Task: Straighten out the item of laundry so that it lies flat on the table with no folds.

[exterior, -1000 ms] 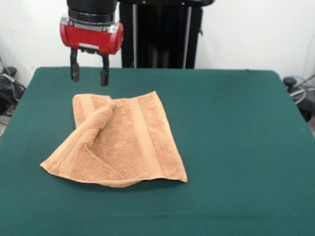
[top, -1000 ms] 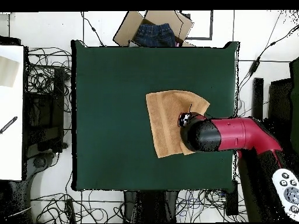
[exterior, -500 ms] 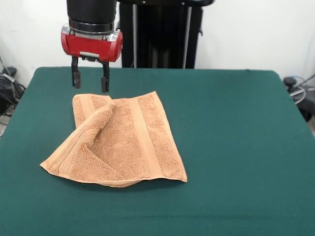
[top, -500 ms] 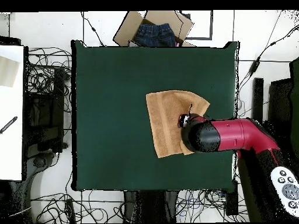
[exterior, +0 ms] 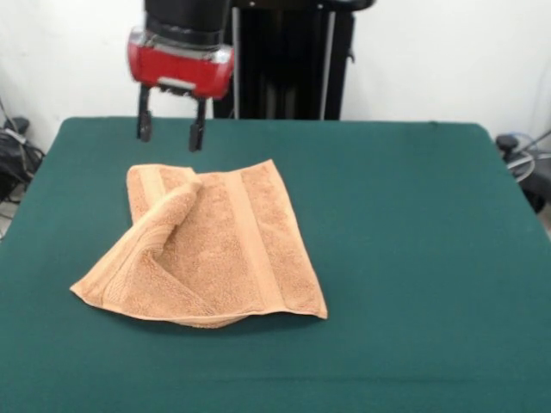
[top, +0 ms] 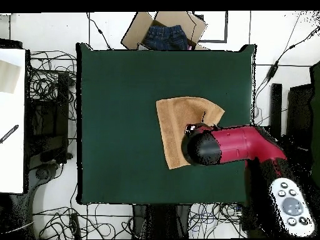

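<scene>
Front view: my fingers [exterior: 170, 131], spread and empty, have sunk slightly and drifted toward 3 o'clock above the towel [exterior: 207, 249], which stays folded at the green tabletop's [exterior: 405, 258] 9 o'clock side, unstraightened.

Green felt table [exterior: 405, 224] under one partly folded tan towel [exterior: 215, 249]

White wall [exterior: 448, 60] behind the bench, evenly lit, no hard shadows. A black upright column [exterior: 284, 60] stands against the wall. Light floor [top: 112, 28] around the bench, strewn with black cables [top: 47, 81] on several sides. An open cardboard box [top: 164, 30] holding blue denim lies on the floor at one bench edge. A white surface [top: 11, 119] sits at the overhead view's left edge.
</scene>
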Available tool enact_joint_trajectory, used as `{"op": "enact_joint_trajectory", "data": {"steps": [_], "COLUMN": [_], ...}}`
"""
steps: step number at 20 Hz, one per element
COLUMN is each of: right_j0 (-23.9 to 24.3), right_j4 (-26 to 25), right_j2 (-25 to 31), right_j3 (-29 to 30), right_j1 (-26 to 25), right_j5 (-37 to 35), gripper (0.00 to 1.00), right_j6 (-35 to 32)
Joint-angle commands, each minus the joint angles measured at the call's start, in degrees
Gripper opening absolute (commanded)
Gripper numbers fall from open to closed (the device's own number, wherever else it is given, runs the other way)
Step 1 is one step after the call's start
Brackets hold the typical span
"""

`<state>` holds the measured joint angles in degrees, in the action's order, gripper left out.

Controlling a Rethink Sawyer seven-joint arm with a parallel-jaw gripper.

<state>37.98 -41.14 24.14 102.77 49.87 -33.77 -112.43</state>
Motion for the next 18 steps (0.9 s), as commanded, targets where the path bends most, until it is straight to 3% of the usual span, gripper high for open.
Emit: {"op": "enact_joint_trajectory", "data": {"steps": [1, 11, 18], "right_j0": [-8.6, -10.4, -11.9], "right_j4": [-2.3, -2.6, -0.6], "right_j2": [-6.7, -11.5, -14.3], "right_j3": [0.2, -5.7, -5.9], "right_j1": [4.7, -8.1, -10.1], "right_j5": [-1.3, 10.0, 13.8], "gripper": [1.00, 1.00, 1.00], "right_j6": [-11.1, -11.4, -11.2]}}
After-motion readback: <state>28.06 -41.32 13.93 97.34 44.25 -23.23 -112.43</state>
